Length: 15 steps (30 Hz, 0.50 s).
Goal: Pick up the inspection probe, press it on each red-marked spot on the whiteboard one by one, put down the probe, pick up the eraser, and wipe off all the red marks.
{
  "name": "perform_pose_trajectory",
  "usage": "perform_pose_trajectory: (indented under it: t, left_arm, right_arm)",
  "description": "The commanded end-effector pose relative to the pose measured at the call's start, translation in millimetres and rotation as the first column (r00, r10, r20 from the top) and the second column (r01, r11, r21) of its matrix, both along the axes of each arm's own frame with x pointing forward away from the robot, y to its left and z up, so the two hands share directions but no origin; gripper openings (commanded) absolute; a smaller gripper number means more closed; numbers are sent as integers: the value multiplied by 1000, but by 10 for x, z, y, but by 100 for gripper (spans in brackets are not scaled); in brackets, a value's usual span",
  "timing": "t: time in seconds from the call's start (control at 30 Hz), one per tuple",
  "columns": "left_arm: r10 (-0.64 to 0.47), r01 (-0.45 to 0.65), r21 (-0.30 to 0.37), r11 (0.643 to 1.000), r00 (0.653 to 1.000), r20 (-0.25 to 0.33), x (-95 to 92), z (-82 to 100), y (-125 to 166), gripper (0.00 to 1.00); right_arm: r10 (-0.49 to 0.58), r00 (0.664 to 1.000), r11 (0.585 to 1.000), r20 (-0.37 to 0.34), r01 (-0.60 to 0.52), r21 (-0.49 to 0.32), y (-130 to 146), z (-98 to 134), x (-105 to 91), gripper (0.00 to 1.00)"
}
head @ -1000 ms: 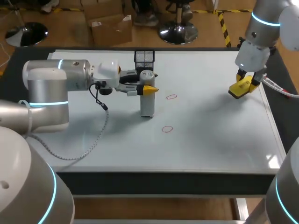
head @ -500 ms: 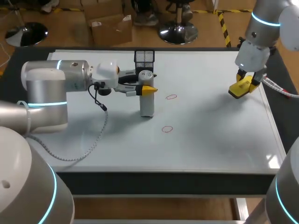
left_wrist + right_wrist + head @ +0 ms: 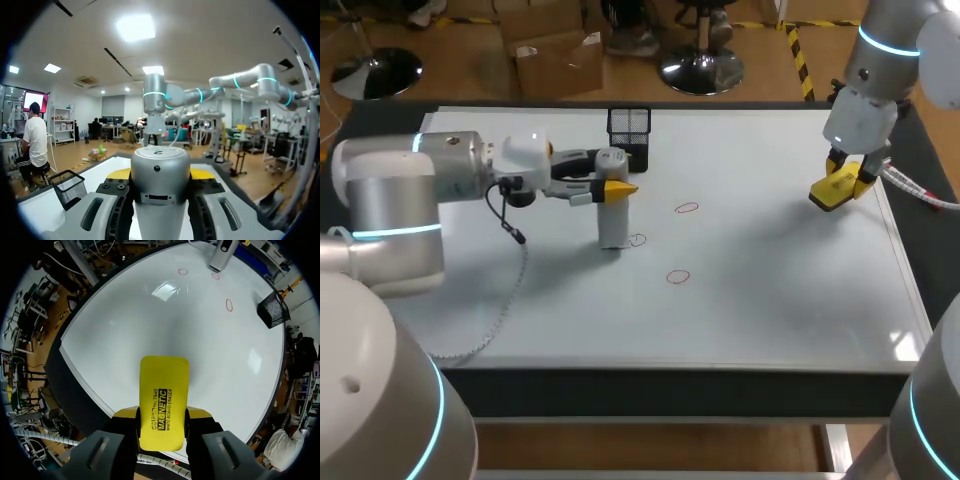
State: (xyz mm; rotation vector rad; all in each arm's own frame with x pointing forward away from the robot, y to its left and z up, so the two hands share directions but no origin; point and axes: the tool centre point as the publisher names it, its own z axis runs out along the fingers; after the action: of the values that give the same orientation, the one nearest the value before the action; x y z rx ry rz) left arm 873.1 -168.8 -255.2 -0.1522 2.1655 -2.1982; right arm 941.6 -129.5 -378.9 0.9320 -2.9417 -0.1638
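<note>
The grey cylindrical probe [image 3: 612, 222] is held upright just above the whiteboard [image 3: 770, 300], with my left gripper [image 3: 610, 186] shut on its upper part. In the left wrist view the probe [image 3: 160, 175] fills the gap between the fingers [image 3: 102, 212]. Three red marks lie on the board: one [image 3: 638, 240] just right of the probe's base, one [image 3: 687, 208] farther right, one [image 3: 678, 276] nearer the front. My right gripper [image 3: 840, 185] hangs over the board's right side, shut on the yellow eraser [image 3: 832, 192]. From the right wrist, the eraser [image 3: 162, 400] juts out ahead of the fingers.
A black mesh basket [image 3: 629, 126] stands at the back of the board, just behind the probe; it also shows beside the left gripper [image 3: 70, 187]. The right wrist view shows the red marks [image 3: 229, 305] and the probe [image 3: 220, 257] far ahead across the board.
My left arm has shifted left with the probe, uncovering a third red mark beside its base. The right arm and eraser have not moved.
</note>
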Motion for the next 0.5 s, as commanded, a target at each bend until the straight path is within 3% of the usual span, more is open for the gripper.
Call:
perform_pose_trajectory:
  t: [0.03, 0.5]
  left_arm:
    - [73, -73, 2, 997, 997, 0, -171, 82, 277, 0]
    - [212, -212, 12, 977, 977, -7, -289, 116, 1075, 0]
  right_arm:
    - [2, 1000, 1000, -1, -2, -3, -3, 5, 6, 0]
    - [2, 1000, 1000, -1, -2, -3, -3, 5, 6, 0]
